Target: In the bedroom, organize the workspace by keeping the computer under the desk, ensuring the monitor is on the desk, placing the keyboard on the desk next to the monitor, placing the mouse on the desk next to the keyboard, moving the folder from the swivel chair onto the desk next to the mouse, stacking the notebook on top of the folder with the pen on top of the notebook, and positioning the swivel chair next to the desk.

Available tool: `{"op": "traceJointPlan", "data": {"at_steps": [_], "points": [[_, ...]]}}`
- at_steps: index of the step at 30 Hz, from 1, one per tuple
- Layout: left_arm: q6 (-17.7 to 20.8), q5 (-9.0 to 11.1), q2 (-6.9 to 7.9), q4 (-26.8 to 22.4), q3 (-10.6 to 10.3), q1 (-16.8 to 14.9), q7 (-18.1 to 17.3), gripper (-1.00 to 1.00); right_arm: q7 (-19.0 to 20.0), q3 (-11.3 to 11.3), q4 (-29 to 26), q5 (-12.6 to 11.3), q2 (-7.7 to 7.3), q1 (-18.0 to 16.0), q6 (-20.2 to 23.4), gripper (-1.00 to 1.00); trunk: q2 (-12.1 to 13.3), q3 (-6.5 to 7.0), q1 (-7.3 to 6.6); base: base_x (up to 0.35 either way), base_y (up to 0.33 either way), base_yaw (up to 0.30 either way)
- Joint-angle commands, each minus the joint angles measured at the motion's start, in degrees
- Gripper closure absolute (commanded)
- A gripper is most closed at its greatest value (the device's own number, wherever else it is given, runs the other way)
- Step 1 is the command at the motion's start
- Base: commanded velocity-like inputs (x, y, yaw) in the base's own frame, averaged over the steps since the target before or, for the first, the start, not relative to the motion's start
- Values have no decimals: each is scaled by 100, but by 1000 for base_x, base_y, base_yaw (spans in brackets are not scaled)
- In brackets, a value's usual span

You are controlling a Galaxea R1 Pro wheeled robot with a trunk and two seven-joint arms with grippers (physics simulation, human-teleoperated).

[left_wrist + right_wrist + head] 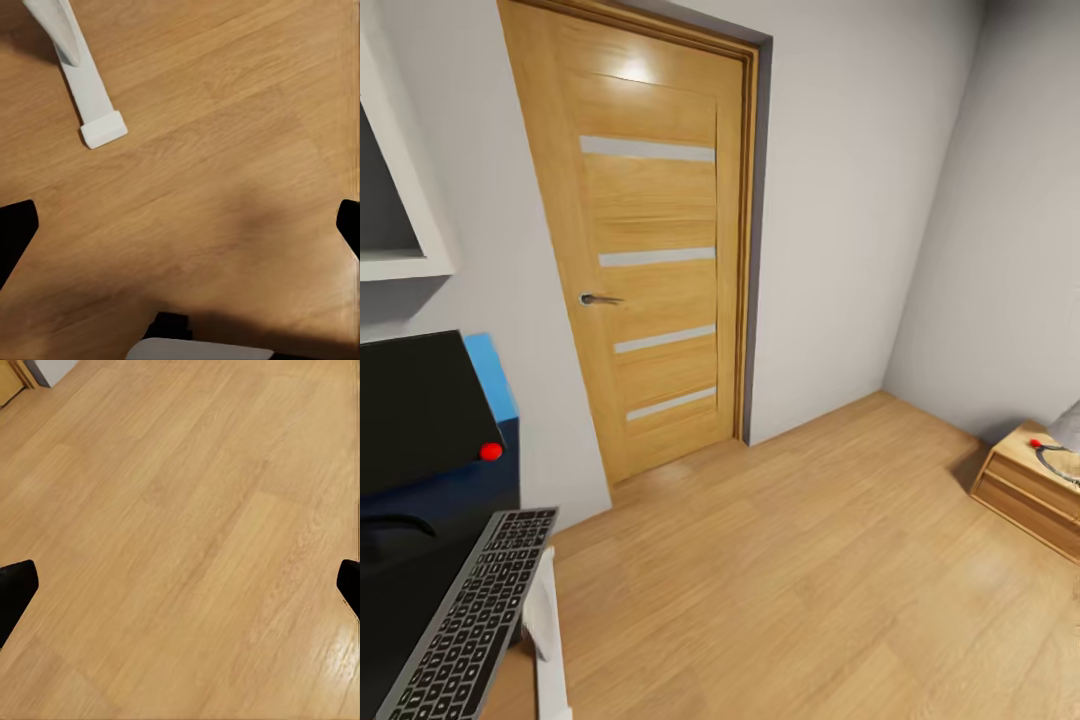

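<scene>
A: You face the door (650, 240) and bare wood floor (810, 560); the tabletop (400, 560) sits at your left edge.

B: Turn left before reaching. The monitor (415, 410) stands there; the keyboard (470, 620) lies beside it, overhanging the near corner.

A: Jaws?

B: Both released, fingertips wide apart over floor. Left wrist sees a white desk leg (86, 82); mind it.

The keyboard (470, 620) and monitor (420, 410) run off the picture's edge — the desk (390, 600) too (mostly covered).
</scene>
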Motion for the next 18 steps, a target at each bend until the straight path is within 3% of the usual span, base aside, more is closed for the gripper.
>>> {"op": "traceJointPlan", "data": {"at_steps": [1, 18], "points": [[-32, 57, 5, 0, -48, -6, 39, -100, 35, 31, 8, -62, -4, -7, -22, -100, -3, -6, 3, 318, -87, -229], [-31, 57, 12, 0, -48, -6, 39, -100, 34, 29, 9, -62, 5, -8, -22, -100, -3, -6, 3, 318, -91, -26]]}}
